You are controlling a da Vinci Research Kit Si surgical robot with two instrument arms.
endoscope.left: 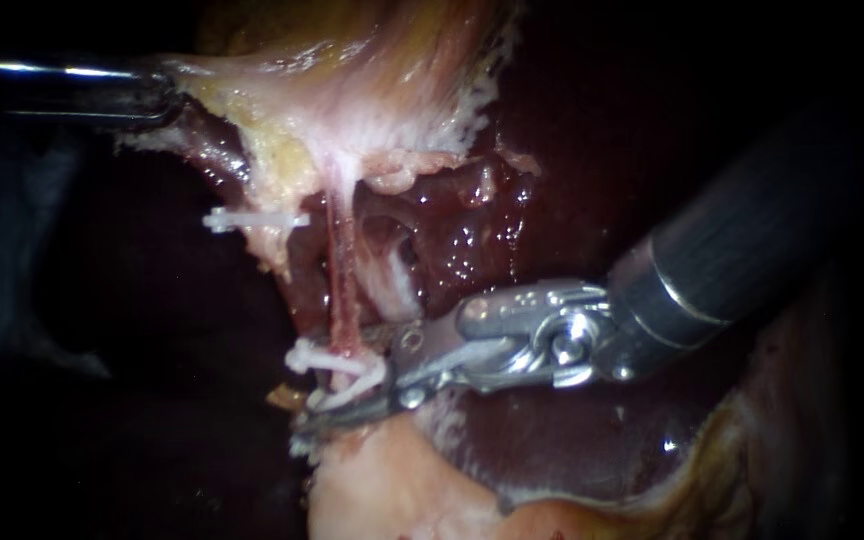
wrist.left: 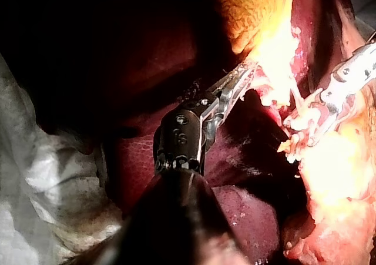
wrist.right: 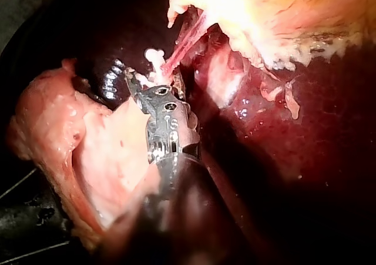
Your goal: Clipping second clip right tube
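Two white clips, two tools and one pink tube show. One clip (endoscope.left: 324, 358) lies crosswise to the tube (endoscope.left: 342, 270), its long axis in line with the right tool (endoscope.left: 337, 388) and its spread legs pointing away from that tool's shaft. It sits inside the right tool, whose two halves press it from both sides, astride the tube. The other clip (endoscope.left: 252, 218) lies well beyond, apart. The left tool (endoscope.left: 162, 97) is clamped on the gallbladder (endoscope.left: 352, 90).

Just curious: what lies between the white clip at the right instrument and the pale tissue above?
A thin reddish tube, bare of clips, in the endoscope view.
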